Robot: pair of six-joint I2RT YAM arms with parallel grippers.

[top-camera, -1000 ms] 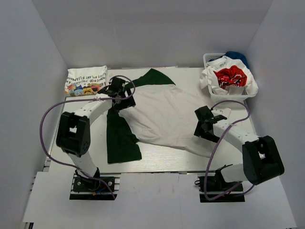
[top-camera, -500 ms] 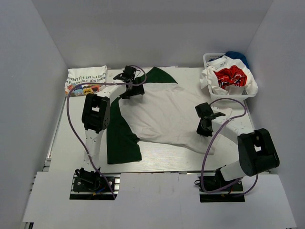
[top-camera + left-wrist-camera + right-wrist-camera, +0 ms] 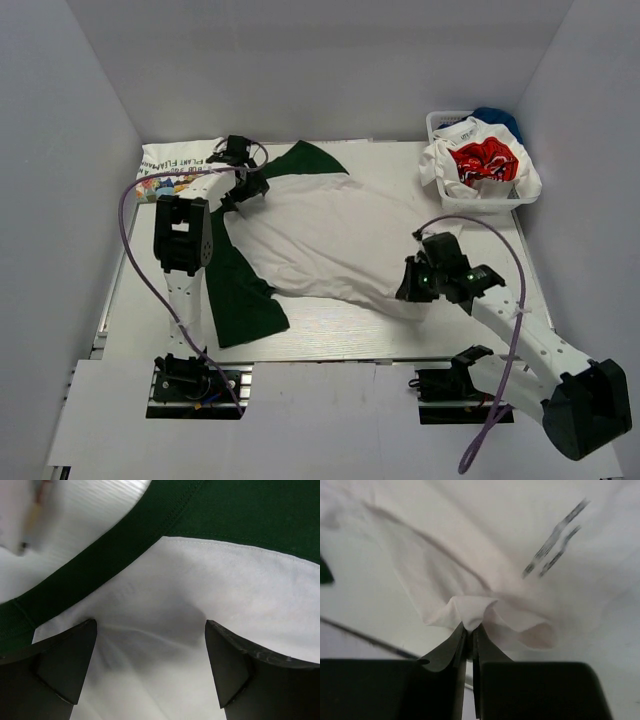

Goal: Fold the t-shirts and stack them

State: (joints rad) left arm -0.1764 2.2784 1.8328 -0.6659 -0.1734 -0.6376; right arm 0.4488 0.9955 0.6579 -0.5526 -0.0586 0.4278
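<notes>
Near edge, lower right of the top view: your right gripper is holding up the bottom corner of the white and green t-shirt. In its wrist view the jaws are pressed almost together with a small fold of the white hem pinched between them. The cloth bunches up just beyond the tips, and short dark printed strokes show at upper right.

Centre: the shirt lies spread over the table, rumpled. One dark green sleeve trails toward lower left; the other is at the top middle.

Farther back, upper left: your left gripper hangs over the shirt's shoulder. Its jaws are fully spread and empty, with a finger on each side of the white cloth beside a green band.

Far row: a folded t-shirt with a colourful print sits at upper left. The basket at upper right holds more t-shirts, one printed red.
</notes>
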